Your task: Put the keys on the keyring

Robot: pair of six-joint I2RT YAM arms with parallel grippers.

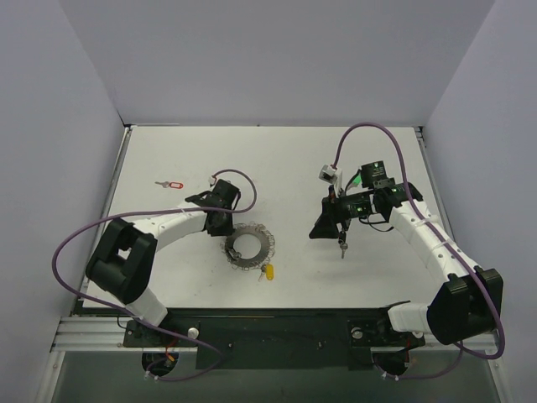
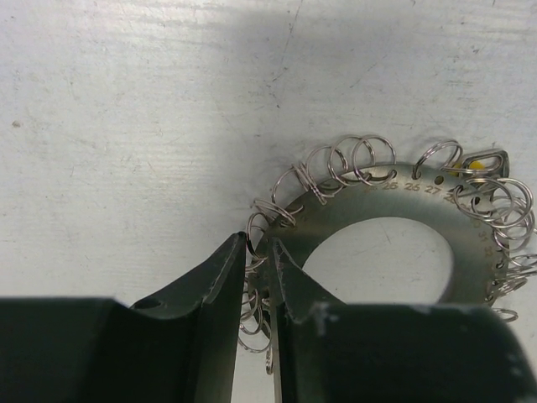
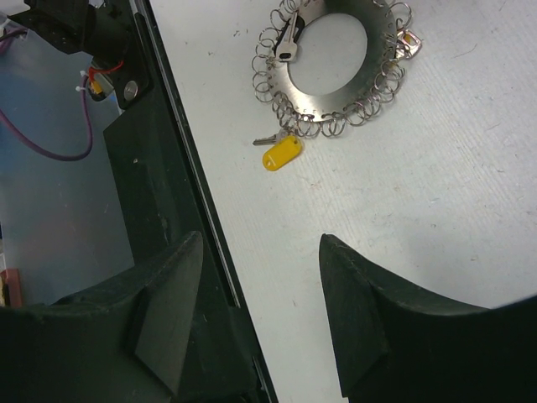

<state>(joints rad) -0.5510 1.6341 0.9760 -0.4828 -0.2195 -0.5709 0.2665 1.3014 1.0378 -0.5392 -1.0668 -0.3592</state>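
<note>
The keyring [image 1: 265, 243] is a flat silver disc edged with many small split rings, lying left of the table's centre. My left gripper [image 1: 225, 228] is at its upper left rim. In the left wrist view the left gripper [image 2: 260, 243] is slightly open around the keyring's edge, with the rim and small rings in the narrow gap. A yellow-headed key [image 1: 268, 271] lies just below the disc, and a red-headed key [image 1: 172, 184] at the far left. A dark-headed key [image 1: 341, 243] shows just under my right gripper [image 1: 321, 228]. The right gripper [image 3: 260, 237] is open and empty, raised, looking at the keyring [image 3: 323, 105], a silver key [image 3: 289, 42] on it, and the yellow key [image 3: 281, 154].
A black rail [image 1: 268, 332] runs along the table's near edge, with the same rail [image 3: 168, 210] under the right gripper's left finger. Grey walls close in the table on three sides. Purple cables loop off both arms.
</note>
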